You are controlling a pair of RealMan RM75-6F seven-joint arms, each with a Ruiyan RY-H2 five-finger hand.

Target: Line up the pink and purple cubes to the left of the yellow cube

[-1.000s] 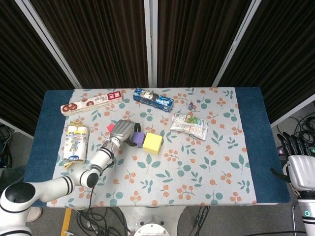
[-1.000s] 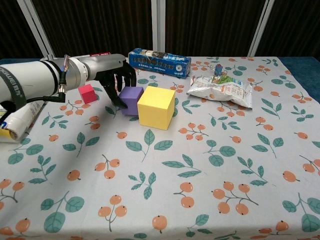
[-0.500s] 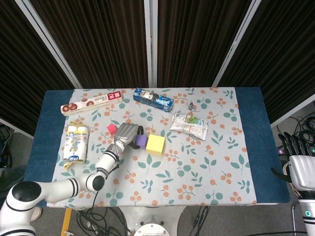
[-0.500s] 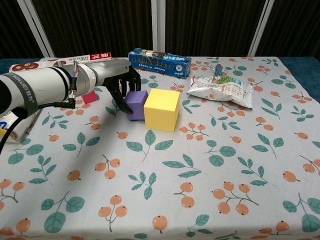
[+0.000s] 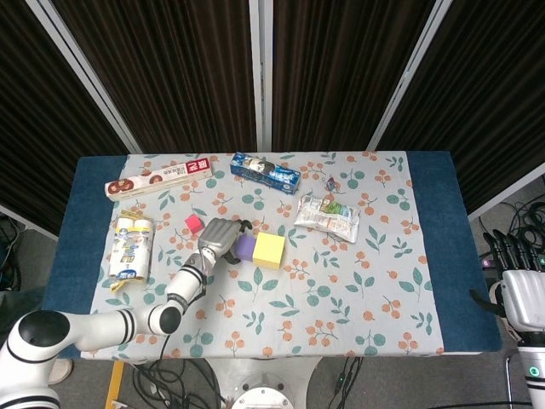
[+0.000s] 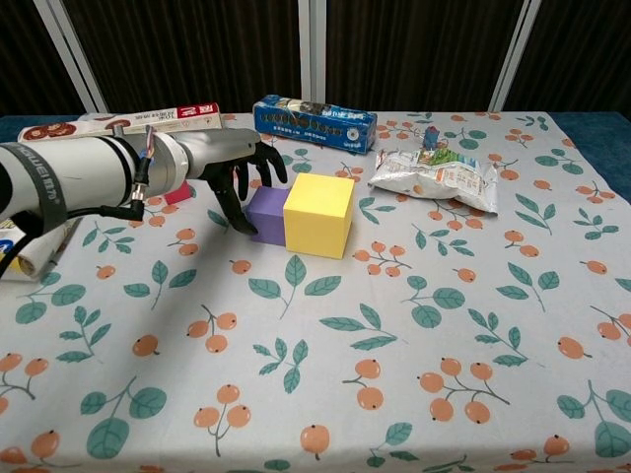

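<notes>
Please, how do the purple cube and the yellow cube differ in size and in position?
The purple cube is clearly smaller and lower than the yellow cube. The purple cube sits on the yellow cube's left side, against it, with the left hand arched over it; the yellow cube has no hand near its top. Both are plain, single-colour cubes resting flat on the tablecloth.

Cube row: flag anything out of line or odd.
The purple cube sits flush against the yellow cube, but the pink cube lies apart, up-left, outside the row. The left hand hovers with fingers spread beside the purple cube.
</notes>
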